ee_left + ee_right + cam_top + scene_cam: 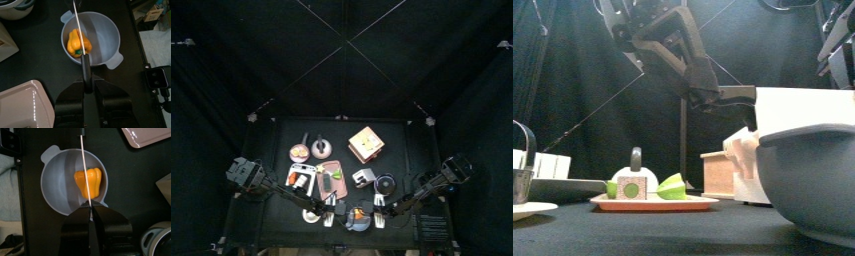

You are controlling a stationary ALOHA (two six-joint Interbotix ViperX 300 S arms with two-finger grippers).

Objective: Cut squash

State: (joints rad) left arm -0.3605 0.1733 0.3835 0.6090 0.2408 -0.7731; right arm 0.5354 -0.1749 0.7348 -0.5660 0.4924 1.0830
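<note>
squash [89, 182]: orange, smooth waxy skin with a soft sheen, green at the stem end
bowl [107, 37]: blue-grey plastic, smooth, slightly glossy
knife blade [79, 31]: thin bright metal, polished
knife handle [86, 67]: black, matt, looks plastic
tray [23, 102]: pinkish-white plastic, smooth, glossy highlights
table [127, 168]: black, matt, finely textured
curtains [251, 50]: black cloth, dull
</note>
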